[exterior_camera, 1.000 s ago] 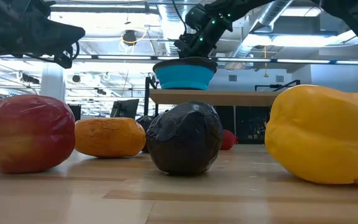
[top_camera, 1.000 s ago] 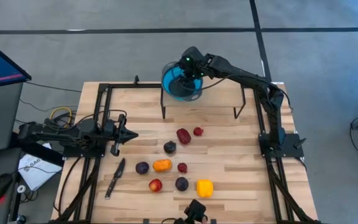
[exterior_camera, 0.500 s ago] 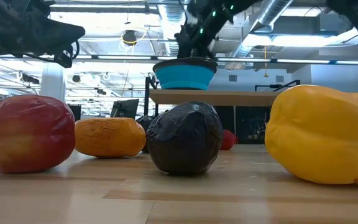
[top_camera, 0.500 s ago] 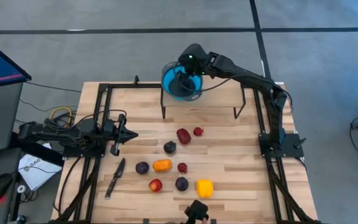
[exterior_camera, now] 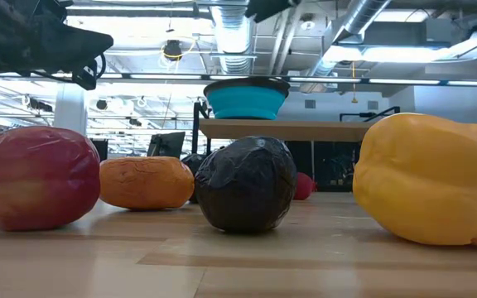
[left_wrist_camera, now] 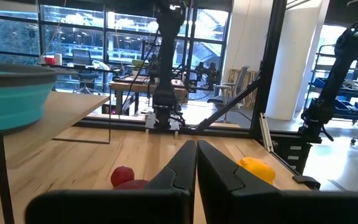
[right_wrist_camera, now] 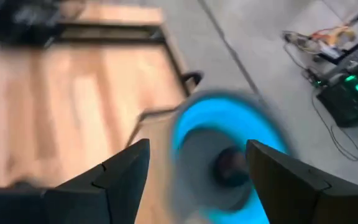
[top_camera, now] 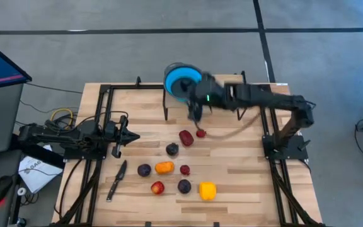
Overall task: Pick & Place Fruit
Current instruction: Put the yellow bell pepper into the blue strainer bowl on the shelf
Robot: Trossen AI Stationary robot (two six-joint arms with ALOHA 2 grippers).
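Several fruit lie on the wooden table: a red piece (top_camera: 186, 137), a small red one (top_camera: 200, 133), dark purple ones (top_camera: 172, 149) (top_camera: 184, 186), an orange one (top_camera: 164, 167) and a yellow one (top_camera: 207, 190). A blue bowl (top_camera: 181, 80) stands on a raised shelf at the far edge; the right wrist view shows a dark rounded piece (right_wrist_camera: 230, 163) in it. My right gripper (top_camera: 194, 108) hangs open and empty above the table, just near of the bowl. My left gripper (top_camera: 131, 137) waits shut at the table's left.
A dark knife (top_camera: 116, 180) lies near the left front, beside a purple piece (top_camera: 144, 169). The shelf's thin metal legs (top_camera: 166, 106) stand on the far half of the table. Black frame rails (top_camera: 99, 120) run along the left and right sides.
My right gripper has left the bowl: it rose, swung fast toward the table's near edge and rolled about its own axis, and now hangs over the table in front of the shelf. The bowl and the fruit on the table have stayed put.
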